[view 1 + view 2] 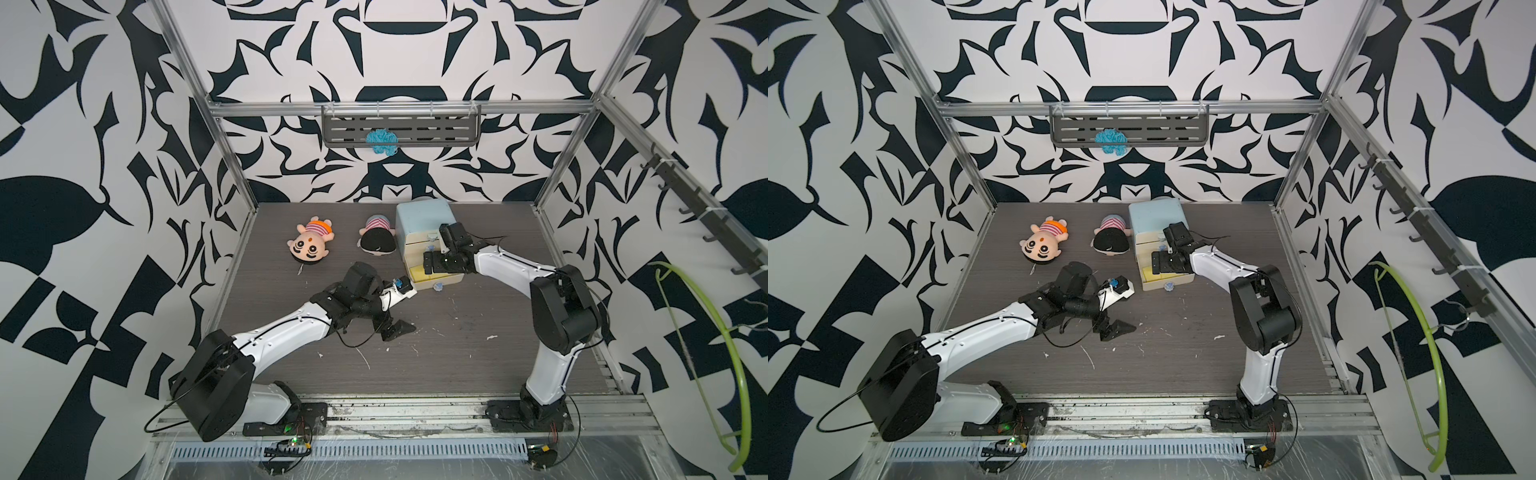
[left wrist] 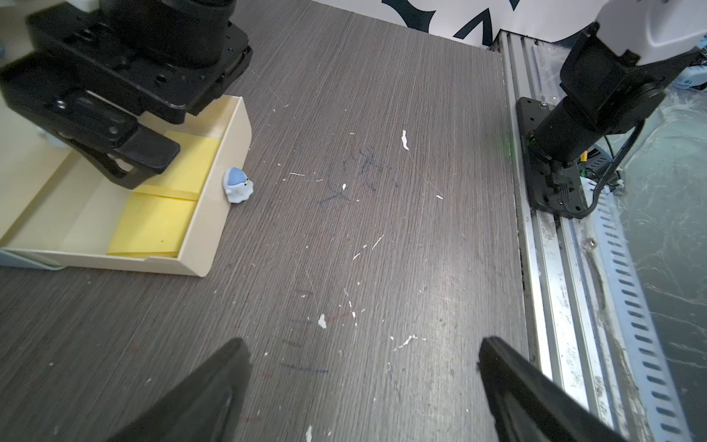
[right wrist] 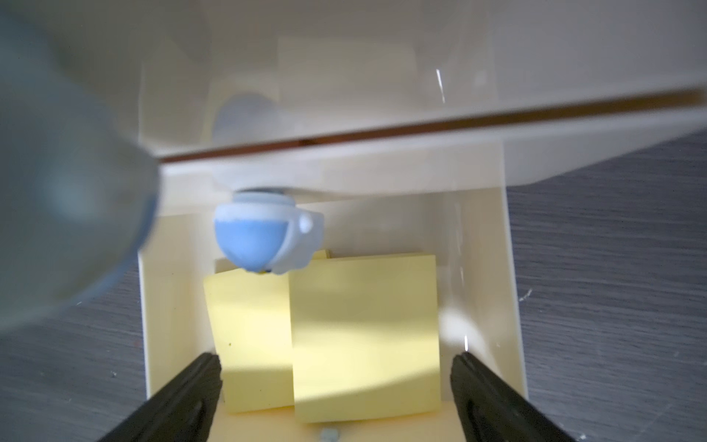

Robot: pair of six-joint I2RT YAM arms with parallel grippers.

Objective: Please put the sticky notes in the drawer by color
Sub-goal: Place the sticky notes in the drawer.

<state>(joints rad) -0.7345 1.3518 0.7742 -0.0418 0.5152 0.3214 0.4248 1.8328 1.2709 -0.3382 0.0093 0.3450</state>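
Top views: cabinet (image 1: pixel 419 220) sits at the back of the surface (image 1: pixel 457 353), pale blue box w/ cream fronts. Bottom drawer (image 1: pixel 446 279) is pulled out. Only a sliver of the yellow notes (image 1: pixel 415 272) shows, since the R arm's wrist covers the rest. Two plush dolls (image 1: pixel 309 243) lie beside the cabinet, one face up, the other showing black hair.

L wrist cam gives what the top views hide. The tray (image 2: pixel 214 214) is seen from the side and two notes (image 2: pixel 153 225) lie flat on its floor, side by side and touching, at the knob end. R fingers (image 2: pixel 151 147) hang over them, apart from the paper.

R wrist cam looks straight down into the tray. R fingers (image 3: pixel 191 398) are spread wide w/ nothing between them, and both pads lie below. A knob (image 3: pixel 264 237) of the drawer above juts into view. The big bluish blur at the frame edge can't be made out.

L fingers (image 2: pixel 214 382) are also spread wide and empty, high over bare surface, well apart from the drawer (image 1: pixel 404 328).

Textures: notes are matte pale-yellow squares. The tray is smooth cream plastic, shallow, w/ a sloped front. The bottom knob (image 2: pixel 238 186) is a small glossy blue-and-white figure. The surface is dark grey woodgrain, scuffed, w/ white flecks. Fingers are black, tapered and matte.
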